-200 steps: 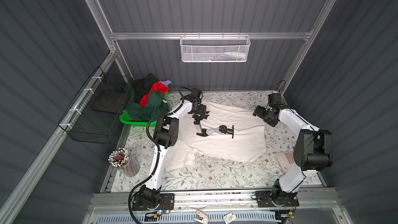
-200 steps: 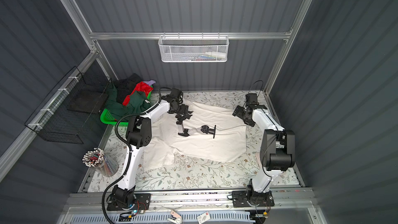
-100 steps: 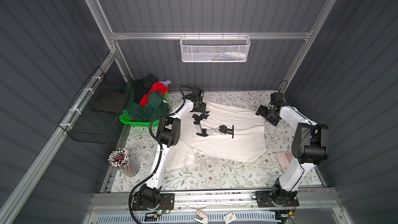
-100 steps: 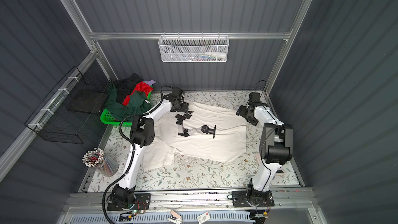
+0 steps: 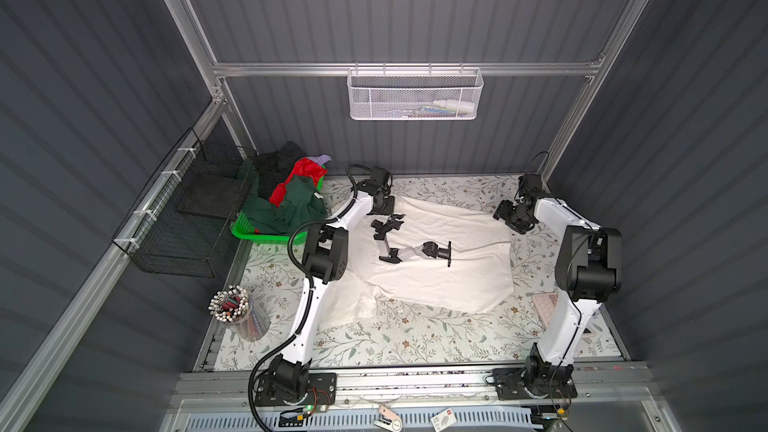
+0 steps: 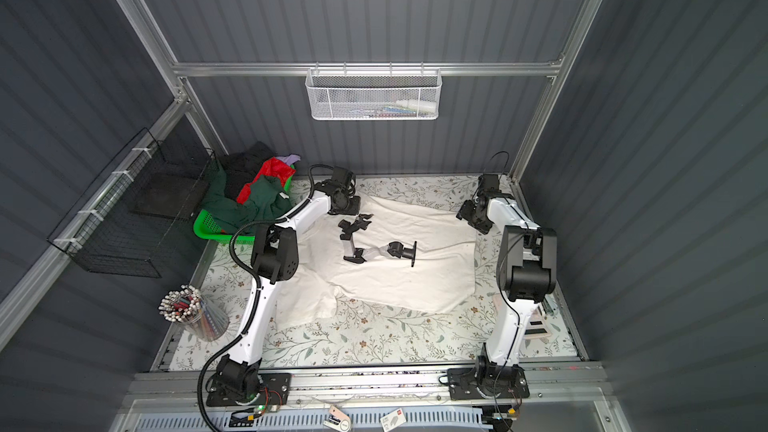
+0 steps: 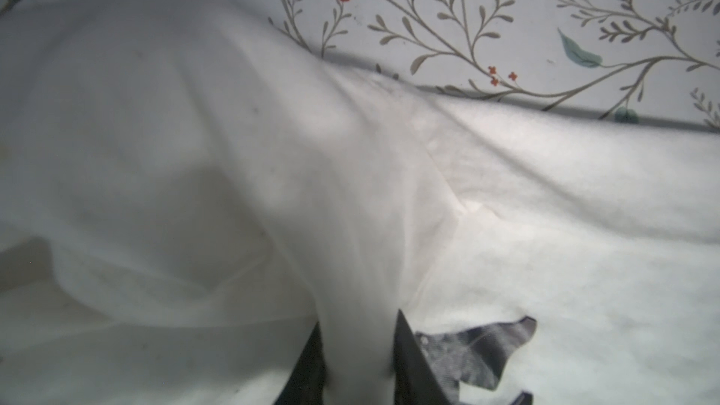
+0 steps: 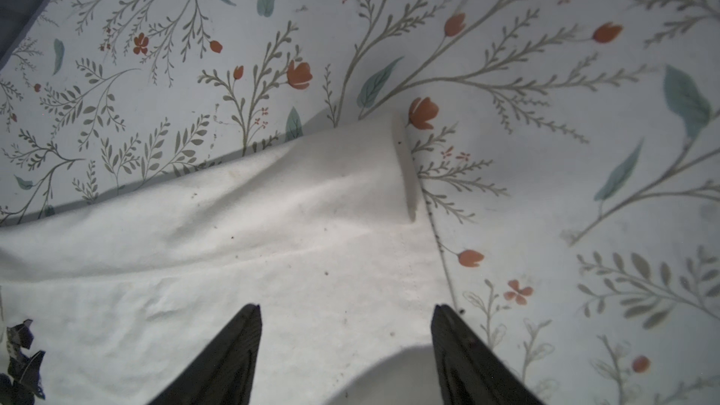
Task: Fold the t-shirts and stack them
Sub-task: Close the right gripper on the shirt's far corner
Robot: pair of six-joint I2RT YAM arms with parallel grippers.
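At back-left, green basket [image 5: 245, 229] w/ piled tees [image 5: 293, 205], L end effector [image 7: 358, 329] clenched on cream tee [image 5: 440, 276], R end effector [image 8: 346, 307] released.

In both top views we find even, fairly bright light falling from above: the floral-patterned counter [image 5: 415, 342] and the large cream-white cloth t-shirt [image 5: 457, 276] glow against dim dark-grey ribbed walls [image 5: 415, 14]. Shadows under the white robot arms [image 5: 316, 292] are short and soft. The aluminium frame bars [image 5: 291, 69] splay toward the edges. The left wrist view is blurred and grey-shadowed up close; the right wrist view is sharper, with a soft shadow by the right tool [image 8: 346, 307].
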